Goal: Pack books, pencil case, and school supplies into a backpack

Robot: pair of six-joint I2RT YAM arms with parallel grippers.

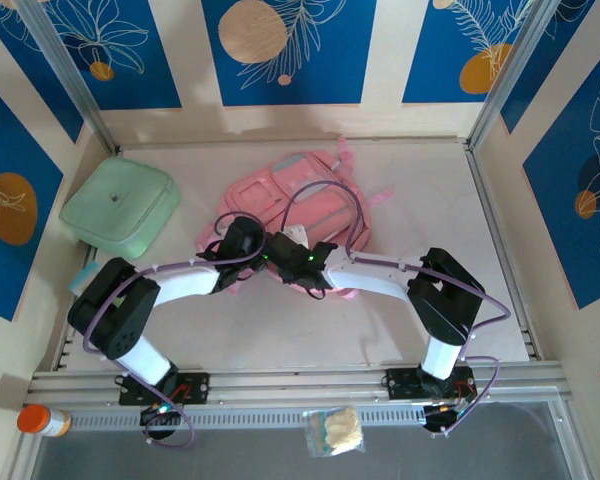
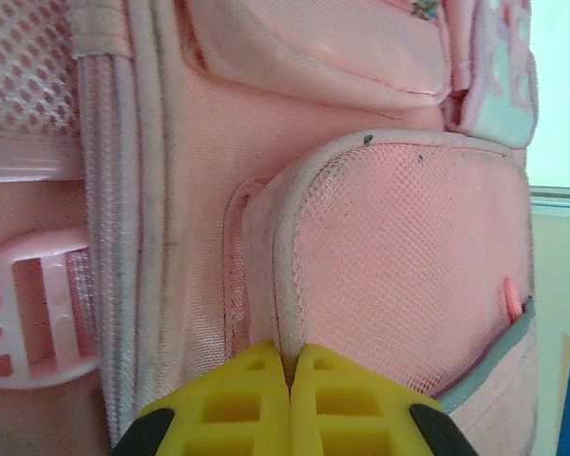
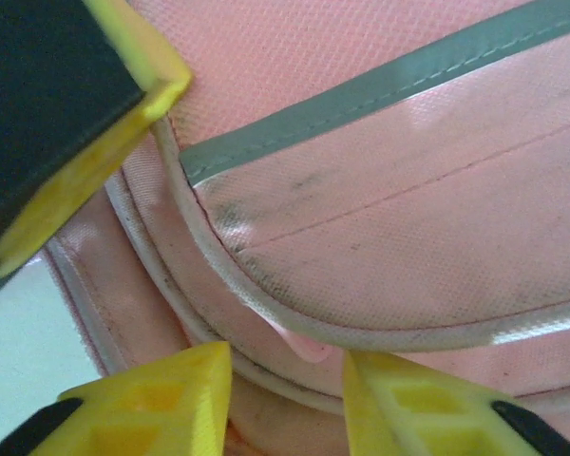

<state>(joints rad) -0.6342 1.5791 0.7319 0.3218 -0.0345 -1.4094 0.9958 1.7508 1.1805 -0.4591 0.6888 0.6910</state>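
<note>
Pink fabric backpack with zipped front pockets – flat on the pale worktop, around the middle, towards the far edge. Left tool closed tight, yellow fingertips together at the piped edge of a mesh pocket; cannot tell whether fabric is pinched. Right tool partly open – small pink tab in the gap, unclamped. Mint green square pouch near the far left corner, apart.
</note>
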